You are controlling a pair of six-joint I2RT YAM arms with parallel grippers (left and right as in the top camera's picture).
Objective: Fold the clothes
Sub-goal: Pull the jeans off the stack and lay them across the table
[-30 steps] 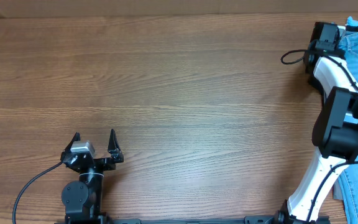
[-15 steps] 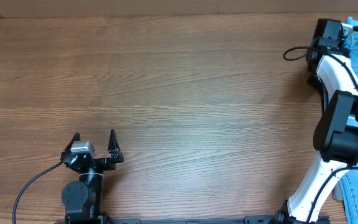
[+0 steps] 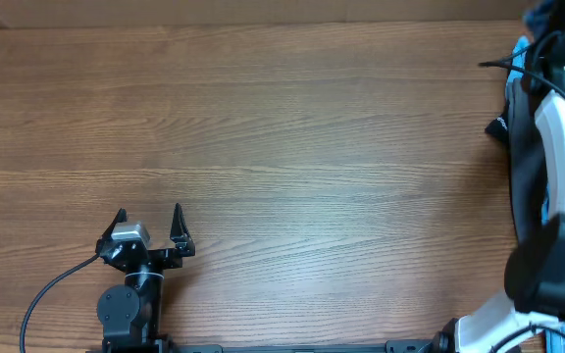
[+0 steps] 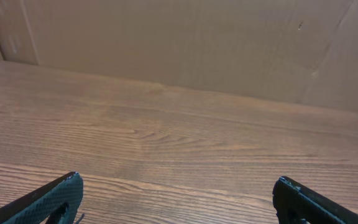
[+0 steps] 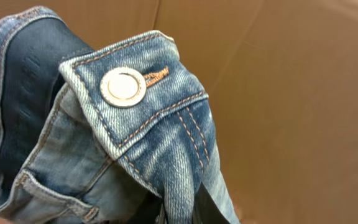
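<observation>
left cable (image 3: pixel 52 286): black, loops out from the arm base at the bottom-left edge of the table
left gripper (image 3: pixel 149 216): parked low on the left, pointing toward the far side; fingers (image 4: pixel 50 199) spread wide, nothing between them, only bare wood in the gap in the left wrist view
table (image 3: pixel 312 167): brown wood grain, fills the overhead view
back wall (image 4: pixel 166 37): brown cardboard, stands along the far table edge
right arm (image 3: pixel 557 137): white and black, runs up the far right edge from the bottom-right corner to the top-right corner; upper part blurred
right gripper (image 5: pixel 180 214): at the top-right corner in the overhead view, mostly cut off there; in the right wrist view two dark fingertips show at the bottom edge, pressed against denim, clamped onto the waistband
jeans (image 5: pixel 160 143): light-blue denim, waistband end bunched and standing up from the right gripper, off the table, cardboard behind it; darker inner side of the fabric on the left; a sliver of blue shows at the top-right corner in the overhead view, the rest hidden by the arm
waist button (image 5: pixel 123 86): round silver metal, faces the right wrist camera, orange stitched buttonhole bar just beside it
</observation>
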